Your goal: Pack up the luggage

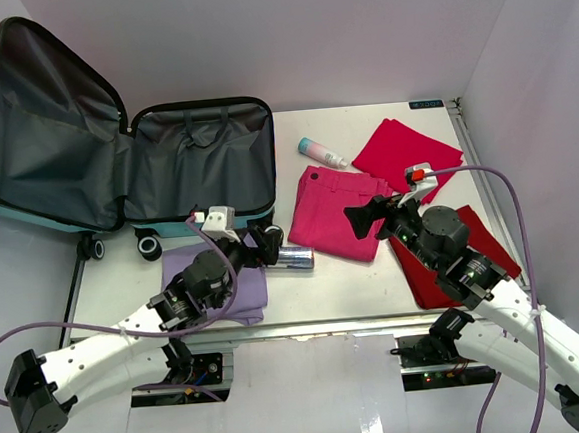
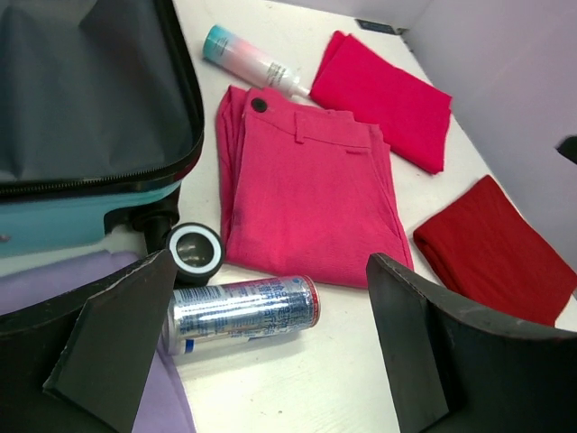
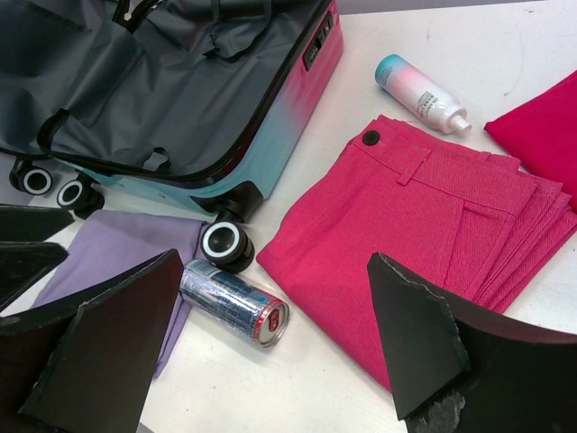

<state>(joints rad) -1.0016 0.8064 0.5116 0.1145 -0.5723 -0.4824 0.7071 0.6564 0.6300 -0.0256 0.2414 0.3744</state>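
- Suitcase [image 1: 200, 168]: open at the bench's [image 1: 345, 284] far left, lid raised.
- Left tool [image 1: 267, 242]: wide, empty, just before its wheels.
- Right tool [image 1: 362, 217]: wide, empty, right of it, over pink trousers [image 1: 329, 208].

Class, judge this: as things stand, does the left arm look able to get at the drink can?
Probably yes: the open left gripper faces the can, lying uncovered on the table just ahead.
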